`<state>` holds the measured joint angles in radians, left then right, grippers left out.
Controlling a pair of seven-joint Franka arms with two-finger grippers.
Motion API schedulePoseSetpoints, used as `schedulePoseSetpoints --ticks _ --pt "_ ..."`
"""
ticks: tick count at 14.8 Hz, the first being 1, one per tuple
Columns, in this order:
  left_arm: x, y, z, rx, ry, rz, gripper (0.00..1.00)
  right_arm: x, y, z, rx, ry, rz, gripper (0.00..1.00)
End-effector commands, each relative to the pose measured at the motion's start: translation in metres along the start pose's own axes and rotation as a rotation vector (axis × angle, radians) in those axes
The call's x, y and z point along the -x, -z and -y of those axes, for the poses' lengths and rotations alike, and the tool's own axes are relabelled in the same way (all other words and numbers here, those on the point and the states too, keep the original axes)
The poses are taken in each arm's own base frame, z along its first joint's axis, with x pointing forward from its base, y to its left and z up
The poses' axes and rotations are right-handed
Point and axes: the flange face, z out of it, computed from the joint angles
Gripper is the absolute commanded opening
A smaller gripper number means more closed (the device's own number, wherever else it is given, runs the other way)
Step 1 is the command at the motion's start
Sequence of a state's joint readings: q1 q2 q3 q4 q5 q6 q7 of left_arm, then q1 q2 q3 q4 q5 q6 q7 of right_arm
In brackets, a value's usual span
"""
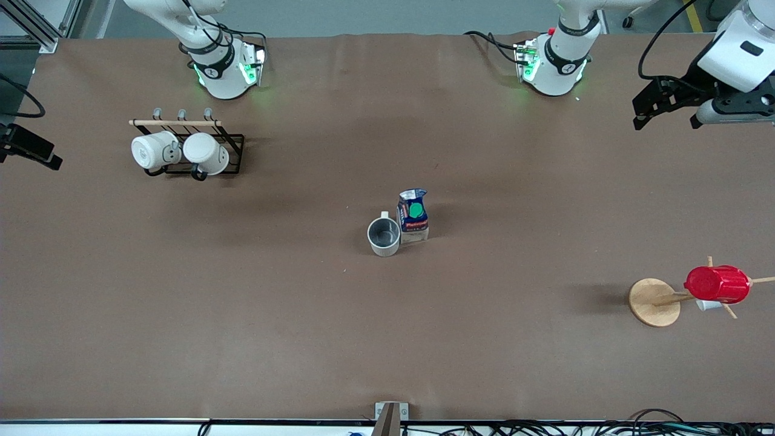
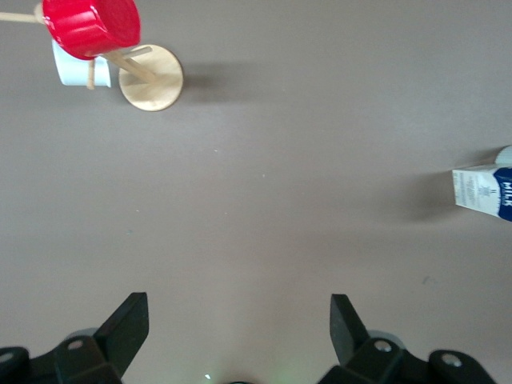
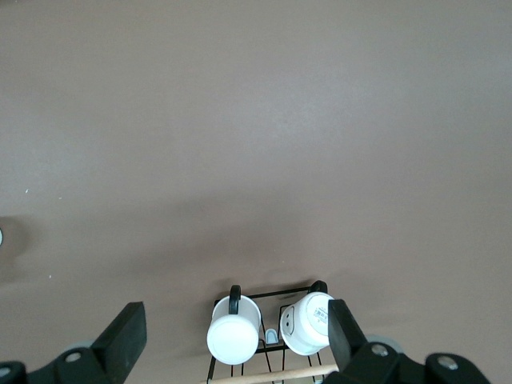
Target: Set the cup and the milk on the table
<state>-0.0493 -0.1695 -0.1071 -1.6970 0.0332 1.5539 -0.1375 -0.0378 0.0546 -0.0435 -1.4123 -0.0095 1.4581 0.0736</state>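
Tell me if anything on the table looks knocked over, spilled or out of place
Nothing stands out. The cup and the milk stand upright side by side mid-table, with no spill around them. Two white mugs hang on their rack, and the red cup sits on its wooden stand. Both grippers, left and right, are open and empty.

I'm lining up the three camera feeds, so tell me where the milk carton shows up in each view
Front view: the milk stands mid-table, beside the cup.
Left wrist view: only its white end with MILK lettering shows, cut by the frame edge.
Right wrist view: not in it.
Shared landmark: the red cup on the wooden stand appears in the front and left wrist views.
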Motion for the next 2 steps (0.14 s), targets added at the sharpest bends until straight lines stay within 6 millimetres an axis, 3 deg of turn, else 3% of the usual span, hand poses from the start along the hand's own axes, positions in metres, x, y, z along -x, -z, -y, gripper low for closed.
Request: schedulePoseSetpoints --ticks 1,2 --pt "-0.0065 0.0010 0.0021 -0.022 -0.002 0.013 1.00 0.0092 0.0011 -0.0030 -0.016 -0.020 -0.001 1.00" --pt "-0.0070 0.0015 0.0054 -0.015 0.003 0.012 1.00 0.0092 0.0011 -0.0029 -0.017 -0.020 -0.001 1.00"
